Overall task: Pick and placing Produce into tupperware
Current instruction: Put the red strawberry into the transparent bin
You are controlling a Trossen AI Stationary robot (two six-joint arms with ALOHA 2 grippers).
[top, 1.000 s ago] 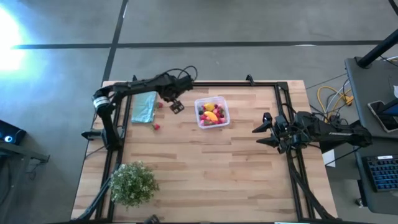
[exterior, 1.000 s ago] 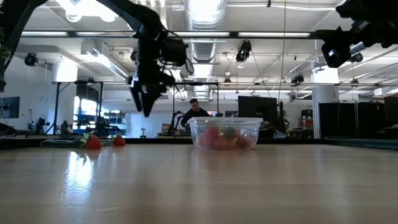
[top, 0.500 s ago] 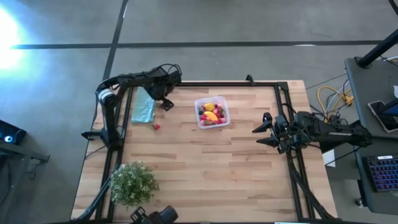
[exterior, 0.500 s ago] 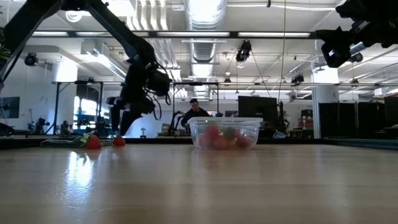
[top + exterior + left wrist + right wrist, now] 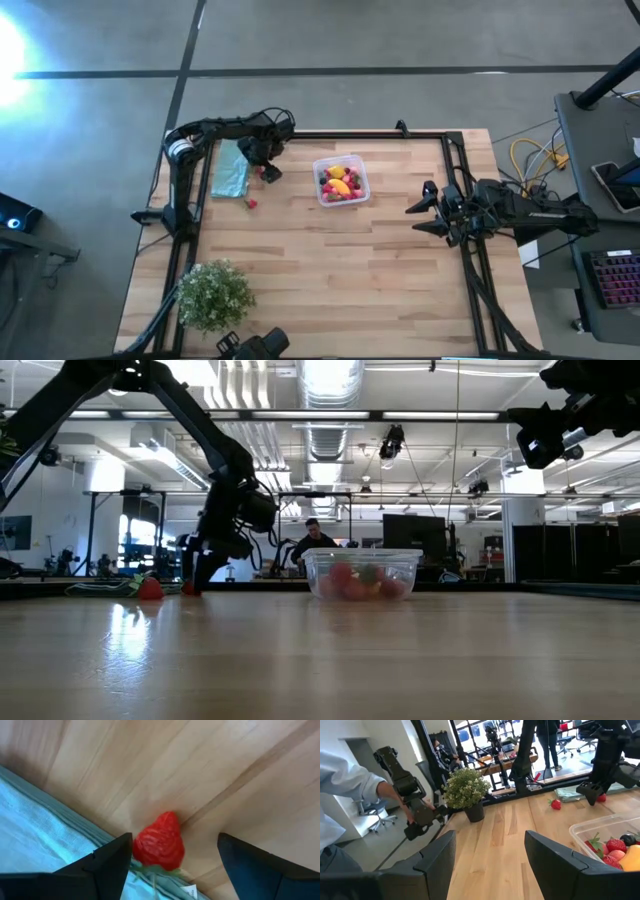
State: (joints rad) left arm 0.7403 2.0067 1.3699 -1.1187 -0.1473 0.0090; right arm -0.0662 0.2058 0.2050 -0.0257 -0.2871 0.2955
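My left gripper (image 5: 264, 168) is down at the table beside the teal cloth (image 5: 230, 170), open. Its fingers stand on either side of a red strawberry (image 5: 159, 844) that lies on the wood at the cloth's edge. In the low view the left gripper (image 5: 196, 572) reaches the tabletop and mostly hides that berry. A second strawberry (image 5: 251, 203) lies nearer, apart from it. The clear tupperware (image 5: 341, 181) holds several fruits, among them a yellow one and red ones. My right gripper (image 5: 413, 212) waits open above the table's right side. My left gripper comes at the strawberry from above, pointing down, one finger on each side. The berry's side (image 5: 136, 847) lies right against one finger (image 5: 107, 865), while a gap shows to the other finger. I cannot tell whether that finger touches it. The berry rests on the table.
A green leafy bush (image 5: 213, 293) stands at the near left corner. Black frame rails run along the table's left and right sides. At the table's near edge a person (image 5: 350, 785) holds a hand-held gripper. Bare wood lies between the tupperware and the right arm.
My left gripper has moved away from the tupperware toward the teal cloth and come down from well above the table to the tabletop, ending around the strawberry. The fruits and the tupperware have stayed in place.
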